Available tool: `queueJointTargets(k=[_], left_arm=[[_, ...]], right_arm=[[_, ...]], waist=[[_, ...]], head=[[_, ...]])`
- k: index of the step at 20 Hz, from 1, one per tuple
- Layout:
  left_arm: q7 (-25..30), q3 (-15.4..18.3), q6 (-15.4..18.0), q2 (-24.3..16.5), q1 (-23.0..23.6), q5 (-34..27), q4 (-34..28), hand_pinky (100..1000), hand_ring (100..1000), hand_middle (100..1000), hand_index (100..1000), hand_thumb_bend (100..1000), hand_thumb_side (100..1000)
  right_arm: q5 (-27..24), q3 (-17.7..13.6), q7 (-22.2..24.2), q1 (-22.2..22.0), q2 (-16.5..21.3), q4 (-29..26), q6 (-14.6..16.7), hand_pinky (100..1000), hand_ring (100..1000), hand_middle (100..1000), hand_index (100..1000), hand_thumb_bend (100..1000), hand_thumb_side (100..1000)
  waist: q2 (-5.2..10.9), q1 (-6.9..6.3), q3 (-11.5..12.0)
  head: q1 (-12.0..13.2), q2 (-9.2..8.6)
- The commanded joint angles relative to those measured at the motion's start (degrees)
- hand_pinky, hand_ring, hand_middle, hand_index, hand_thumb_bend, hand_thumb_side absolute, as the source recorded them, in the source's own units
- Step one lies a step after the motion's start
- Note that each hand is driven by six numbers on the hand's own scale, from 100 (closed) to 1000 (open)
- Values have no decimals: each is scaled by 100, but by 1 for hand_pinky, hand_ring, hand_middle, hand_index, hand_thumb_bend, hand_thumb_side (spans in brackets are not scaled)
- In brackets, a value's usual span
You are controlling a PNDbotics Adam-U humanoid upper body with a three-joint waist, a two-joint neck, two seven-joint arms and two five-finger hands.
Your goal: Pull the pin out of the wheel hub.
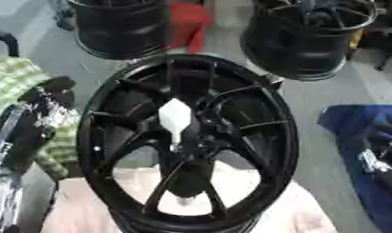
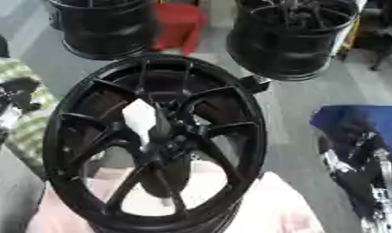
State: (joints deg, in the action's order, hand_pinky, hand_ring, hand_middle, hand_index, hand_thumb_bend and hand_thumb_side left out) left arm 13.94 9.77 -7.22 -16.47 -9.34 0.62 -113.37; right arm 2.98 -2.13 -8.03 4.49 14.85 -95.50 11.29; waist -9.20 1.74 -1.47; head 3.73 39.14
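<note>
Centrally, the black wheel hub (image 1: 189, 141) fills the frame, bare grey floor (image 1: 326, 100) open to its right and two more black rims (image 1: 310, 36) close above. A white pin (image 1: 175, 119) sits at its centre, long axis vertical, broad end up, tapering downward. Both hands (image 1: 20, 136) (image 2: 366, 168) sit at the side edges; finger state cannot be determined.

Black arm segments with silver metal joints and fittings show at the left (image 1: 23, 136) and right (image 2: 362, 168) edges.
</note>
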Motion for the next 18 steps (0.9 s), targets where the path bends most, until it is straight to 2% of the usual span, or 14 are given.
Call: queueJointTargets(k=[1, 6, 11, 14, 18], left_arm=[[-85, -18, 348, -805, -207, -109, -31, 872, 947, 821, 870, 275, 497], [-199, -278, 1251, -2292, -555, -331, 242, 862, 915, 813, 870, 295, 475], [-135, -674, 2147, -3490, -1050, -544, 599, 856, 885, 809, 872, 334, 463], [273, -1177, 2664, -4087, -1506, -405, 702, 857, 876, 811, 881, 355, 464], [1102, -2022, 3214, -4420, -2166, -227, 871, 858, 884, 815, 886, 389, 423]], right_arm=[[47, -54, 7, 17, 107, -73, 15, 567, 720, 763, 930, 368, 320], [72, -70, -4, -27, 157, -56, 14, 566, 720, 762, 930, 368, 319], [84, -66, 5, -54, 198, -43, 19, 566, 721, 762, 930, 368, 320], [90, -46, 26, -60, 227, -31, 19, 566, 721, 762, 930, 367, 320], [99, -22, 55, -91, 272, -8, 20, 566, 721, 761, 930, 368, 320]], waist=[[91, -36, -8], [126, -109, -34], [154, -167, -53], [184, -204, -89], [238, -256, -132]], head=[[-41, -14], [-72, 10], [-88, 27], [-50, 58], [1, 99]])
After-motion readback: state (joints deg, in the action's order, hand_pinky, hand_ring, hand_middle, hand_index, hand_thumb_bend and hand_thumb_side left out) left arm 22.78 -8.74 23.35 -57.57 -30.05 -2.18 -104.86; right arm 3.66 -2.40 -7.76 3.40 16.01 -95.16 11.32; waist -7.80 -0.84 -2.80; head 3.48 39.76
